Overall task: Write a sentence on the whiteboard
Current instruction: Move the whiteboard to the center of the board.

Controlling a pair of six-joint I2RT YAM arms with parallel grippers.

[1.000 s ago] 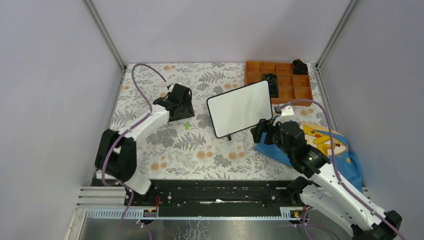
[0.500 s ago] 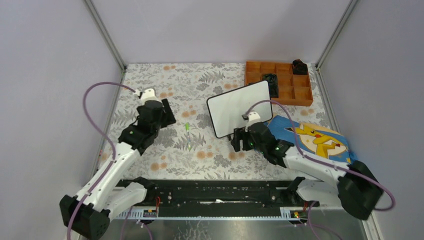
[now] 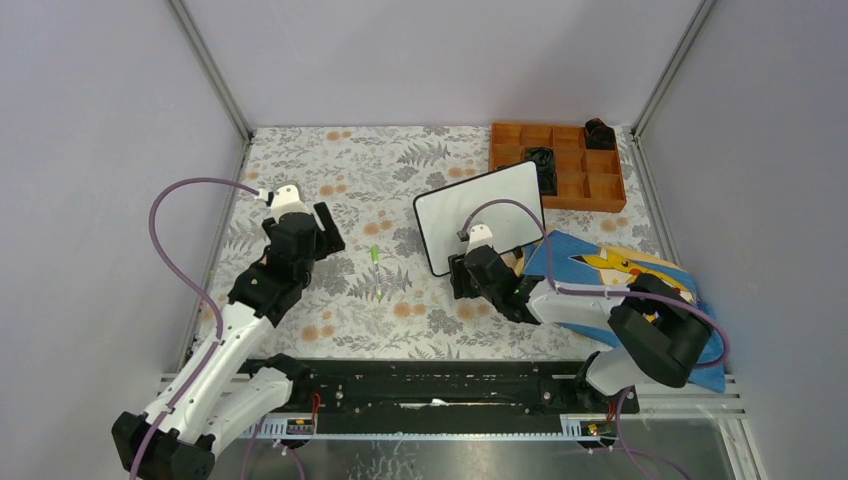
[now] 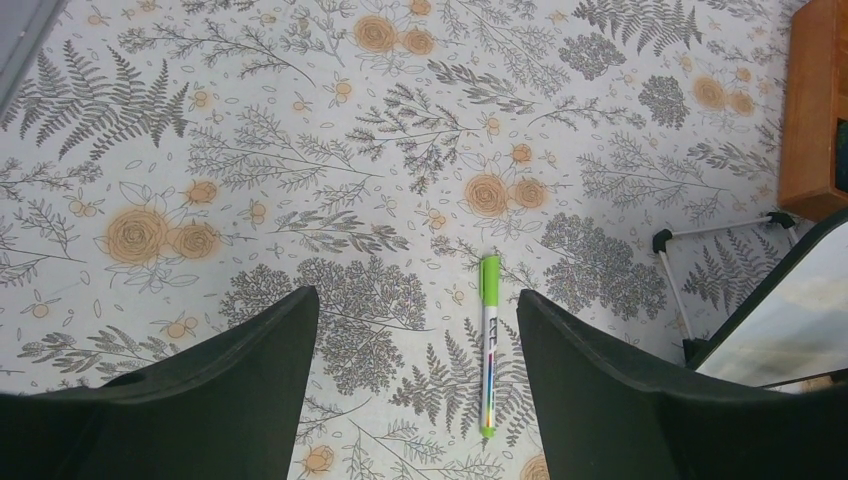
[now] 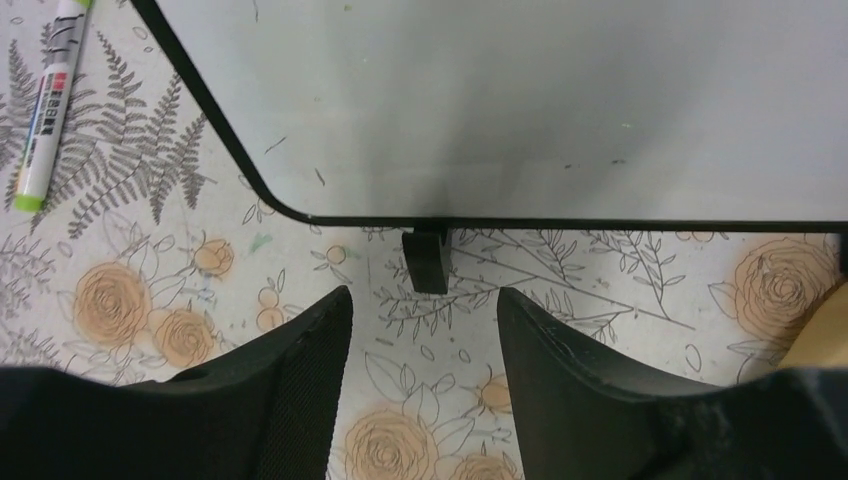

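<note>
The whiteboard (image 3: pixel 480 215) stands tilted on small black feet right of the middle; its face (image 5: pixel 520 100) is blank but for faint specks, and no sentence shows on it. A white marker with a green cap (image 3: pixel 376 262) lies on the flowered cloth left of the board. My left gripper (image 3: pixel 330 228) hovers left of the marker, open and holding nothing; in the left wrist view (image 4: pixel 415 300) the marker (image 4: pixel 488 345) lies just inside the right finger. My right gripper (image 3: pixel 462 280) is open and holding nothing at the board's near edge, its jaws (image 5: pixel 422 295) just short of a board foot (image 5: pixel 428 258).
An orange compartment tray (image 3: pixel 558 160) with black items sits at the back right, behind the board. A blue Pikachu cloth (image 3: pixel 620 280) lies under the right arm. Metal posts and grey walls close in the table on three sides.
The left arm rose and now hovers beside the marker. The right arm swung left off the blue cloth to the board's near edge, its jaws narrowing.
</note>
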